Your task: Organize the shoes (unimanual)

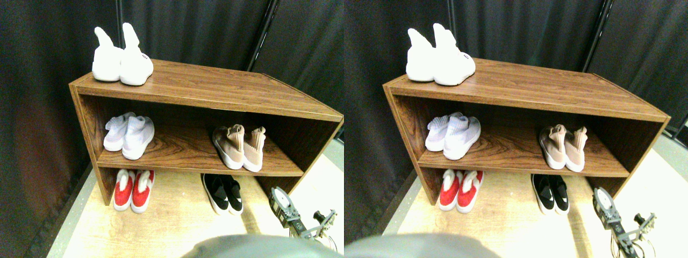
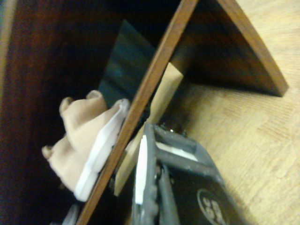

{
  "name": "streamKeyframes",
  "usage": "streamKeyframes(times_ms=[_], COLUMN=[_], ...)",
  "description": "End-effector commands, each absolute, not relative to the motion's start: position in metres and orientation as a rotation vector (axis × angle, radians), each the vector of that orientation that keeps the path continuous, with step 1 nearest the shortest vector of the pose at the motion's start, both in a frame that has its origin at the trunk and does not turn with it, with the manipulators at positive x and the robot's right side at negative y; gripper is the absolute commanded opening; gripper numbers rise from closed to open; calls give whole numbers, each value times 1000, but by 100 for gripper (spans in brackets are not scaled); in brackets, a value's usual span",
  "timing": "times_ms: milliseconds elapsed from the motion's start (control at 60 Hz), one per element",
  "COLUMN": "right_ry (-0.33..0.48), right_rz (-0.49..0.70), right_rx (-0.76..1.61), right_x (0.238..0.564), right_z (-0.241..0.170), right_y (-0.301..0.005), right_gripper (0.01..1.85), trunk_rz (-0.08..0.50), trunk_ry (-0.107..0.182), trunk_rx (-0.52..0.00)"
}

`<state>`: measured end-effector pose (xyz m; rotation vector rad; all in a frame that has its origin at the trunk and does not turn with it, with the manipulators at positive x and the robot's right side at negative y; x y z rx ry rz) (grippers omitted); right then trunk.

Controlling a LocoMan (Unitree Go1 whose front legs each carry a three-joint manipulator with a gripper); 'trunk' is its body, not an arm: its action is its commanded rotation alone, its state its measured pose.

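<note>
The beige-tan shoes (image 1: 239, 146) with white soles stand side by side at the right of the middle shelf board (image 1: 188, 156). In the wrist view one beige shoe (image 2: 84, 140) shows just beyond the shelf board's edge (image 2: 150, 89). The black shoes (image 1: 223, 193) with white soles sit as a pair on the floor beneath that board, right of centre. My right gripper (image 1: 282, 204) hovers low over the floor at the rack's front right corner. It is a little right of the black pair, touches no shoe and carries nothing. Its dark jaw frame (image 2: 154, 178) fills the lower part of the wrist view.
The wooden rack (image 1: 215, 88) has a dark curtain behind it. An all-white high-cuff pair (image 1: 121, 59) stands on its top at the left. A pale white pair (image 1: 129, 134) sits at the middle shelf's left, and a red-and-white pair (image 1: 133, 189) on the floor below. Light wooden floor (image 1: 172, 220) lies in front.
</note>
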<state>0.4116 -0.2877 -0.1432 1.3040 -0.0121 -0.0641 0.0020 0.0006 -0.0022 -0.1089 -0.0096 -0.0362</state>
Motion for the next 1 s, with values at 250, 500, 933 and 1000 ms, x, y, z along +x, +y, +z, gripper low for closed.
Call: streamKeyframes(times_ms=[250,500,933,1000], right_ry=[-65,-67,-35,-27], right_rz=[86,171,254,260], right_rx=[1217,1210,1236,1250], right_x=[379,369,367,368], right_z=[-103,-85,-73,-74], right_y=[-271,-257,-231,-230], right_gripper=[6,6,6,6], trunk_rz=[-35,-26,-13,-14], trunk_ry=[-74,-95,-97,-92], trunk_rx=[-120,-129,-130,-128])
